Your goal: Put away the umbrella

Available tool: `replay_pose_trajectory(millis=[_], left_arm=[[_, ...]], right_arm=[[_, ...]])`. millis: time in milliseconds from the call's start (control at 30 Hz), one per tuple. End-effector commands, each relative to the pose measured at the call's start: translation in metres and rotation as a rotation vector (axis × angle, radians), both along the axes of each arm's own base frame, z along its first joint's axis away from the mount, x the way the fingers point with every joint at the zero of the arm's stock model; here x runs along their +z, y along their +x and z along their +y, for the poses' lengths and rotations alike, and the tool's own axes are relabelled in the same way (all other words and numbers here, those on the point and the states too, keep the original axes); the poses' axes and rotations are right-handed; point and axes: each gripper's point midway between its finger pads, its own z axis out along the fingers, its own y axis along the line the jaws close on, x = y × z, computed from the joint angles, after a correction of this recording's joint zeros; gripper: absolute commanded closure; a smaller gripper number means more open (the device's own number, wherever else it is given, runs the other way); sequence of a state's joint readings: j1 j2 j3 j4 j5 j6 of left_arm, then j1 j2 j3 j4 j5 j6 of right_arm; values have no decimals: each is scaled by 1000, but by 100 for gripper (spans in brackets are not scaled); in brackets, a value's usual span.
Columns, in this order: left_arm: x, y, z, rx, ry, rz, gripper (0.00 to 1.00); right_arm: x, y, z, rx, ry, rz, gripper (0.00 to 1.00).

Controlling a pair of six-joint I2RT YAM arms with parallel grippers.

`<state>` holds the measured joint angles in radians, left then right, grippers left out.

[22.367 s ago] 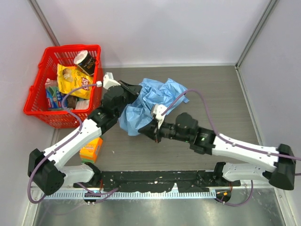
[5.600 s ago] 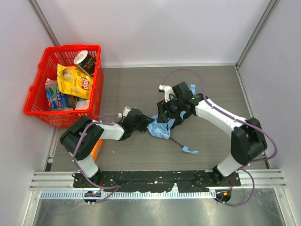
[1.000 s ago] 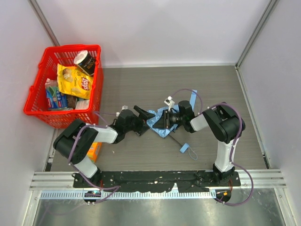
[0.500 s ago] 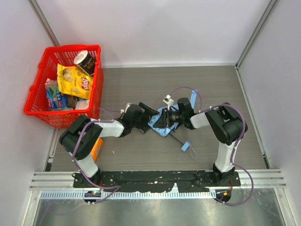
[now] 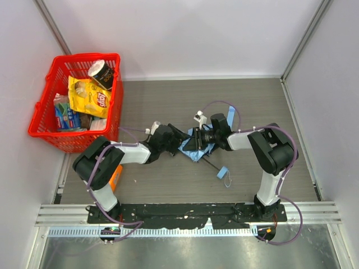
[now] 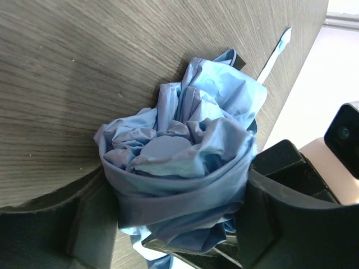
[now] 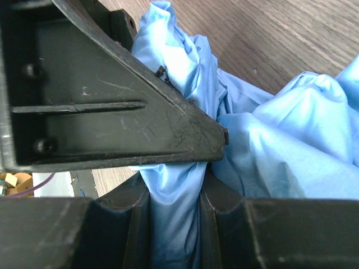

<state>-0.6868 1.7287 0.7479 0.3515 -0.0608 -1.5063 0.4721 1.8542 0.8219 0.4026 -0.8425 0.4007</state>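
Note:
The umbrella [image 5: 192,152] lies mid-table as a crumpled light-blue bundle, its thin black shaft [image 5: 210,164] and blue strap [image 5: 223,172] trailing toward the front right. My left gripper [image 5: 180,141] reaches it from the left. In the left wrist view the rolled cloth [image 6: 179,162] fills the gap of that gripper [image 6: 176,216] and touches both fingers. From the right, my right gripper [image 5: 198,143] meets the bundle. In the right wrist view it [image 7: 174,221] is shut on a fold of blue fabric [image 7: 291,129], with the left gripper's black finger [image 7: 112,101] just above.
A red basket [image 5: 84,56] at the back left holds snack bags and a cup. An orange box [image 5: 116,177] lies by the left arm's base. White walls close in the table at the back and both sides.
My left gripper has slid right onto the umbrella and its jaws are closing around the bundle. The right gripper keeps its pinch, and bundle and strap have shifted slightly right.

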Motion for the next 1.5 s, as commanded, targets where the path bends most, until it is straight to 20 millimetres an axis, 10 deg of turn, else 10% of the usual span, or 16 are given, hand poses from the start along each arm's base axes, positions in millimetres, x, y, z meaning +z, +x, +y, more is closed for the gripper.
replay_pose_trajectory(millis=[0, 267, 467, 633, 967, 1467], left_arm=[[-13, 5, 7, -6, 68, -63, 42], [-12, 2, 8, -13, 59, -76, 100], [-19, -9, 13, -21, 86, -3, 100], [-25, -20, 21, -26, 149, 80, 100], [-34, -37, 25, -34, 200, 243, 100], [-30, -50, 22, -43, 169, 342, 100]], right_arm=[[49, -18, 19, 106, 133, 0, 99], [7, -24, 4, 55, 5, 68, 98], [-18, -9, -26, -74, -254, 24, 60], [10, -8, -43, -126, -430, -123, 23], [66, -2, -22, -192, -661, -689, 21], [10, 2, -18, -217, -996, -998, 20]])
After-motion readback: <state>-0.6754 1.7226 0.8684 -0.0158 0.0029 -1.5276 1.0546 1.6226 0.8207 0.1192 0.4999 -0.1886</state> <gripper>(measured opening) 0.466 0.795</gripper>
